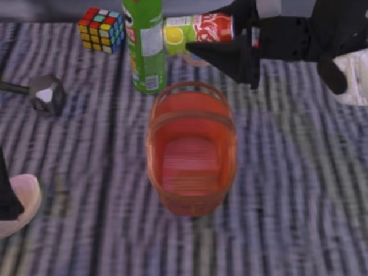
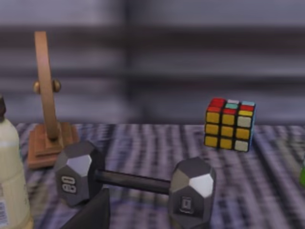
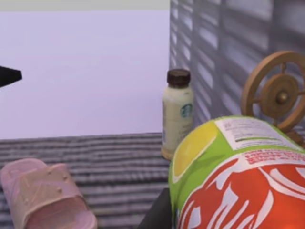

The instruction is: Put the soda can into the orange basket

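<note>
Right gripper (image 1: pixel 244 43) is closed on the soda can (image 1: pixel 198 31), holding it on its side near the table's far edge, beyond the orange basket (image 1: pixel 191 155) and beside the green canister (image 1: pixel 145 43). Left arm parked at left edge; finger state indeterminable

One soda can (image 1: pixel 198 31), one orange basket (image 1: pixel 191 152), one tall green canister (image 1: pixel 145 46), one puzzle cube (image 1: pixel 102 29), one dumbbell (image 2: pixel 136 183), one pink slipper (image 3: pixel 43 195), one bottle (image 3: pixel 177 112), one wooden wheel stand (image 3: pixel 276 93)
</note>
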You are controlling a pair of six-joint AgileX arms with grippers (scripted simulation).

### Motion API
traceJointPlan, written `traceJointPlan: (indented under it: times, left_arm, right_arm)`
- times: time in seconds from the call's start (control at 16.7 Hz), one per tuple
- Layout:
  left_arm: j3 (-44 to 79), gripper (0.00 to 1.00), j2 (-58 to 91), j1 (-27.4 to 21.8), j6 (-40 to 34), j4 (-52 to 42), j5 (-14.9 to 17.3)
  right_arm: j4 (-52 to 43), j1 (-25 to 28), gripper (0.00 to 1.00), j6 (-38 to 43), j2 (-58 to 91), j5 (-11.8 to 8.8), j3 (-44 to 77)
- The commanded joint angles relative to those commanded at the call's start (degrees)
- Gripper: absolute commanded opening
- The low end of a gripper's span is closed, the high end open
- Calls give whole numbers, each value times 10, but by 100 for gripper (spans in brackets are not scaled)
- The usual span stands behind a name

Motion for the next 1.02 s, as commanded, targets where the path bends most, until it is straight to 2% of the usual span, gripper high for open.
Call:
traceJointPlan:
  times: [0.42,0.78,1.02]
  left_arm:
    - [0,100,0,0,0,0,0]
    - [0,100,0,0,0,0,0]
    - [0,100,0,0,0,0,0]
  right_arm:
    - [162,4,0,-2,113,2,-43]
    - [182,5,0,-3,131,3,-52]
    - [182,5,30,-3,131,3,-52]
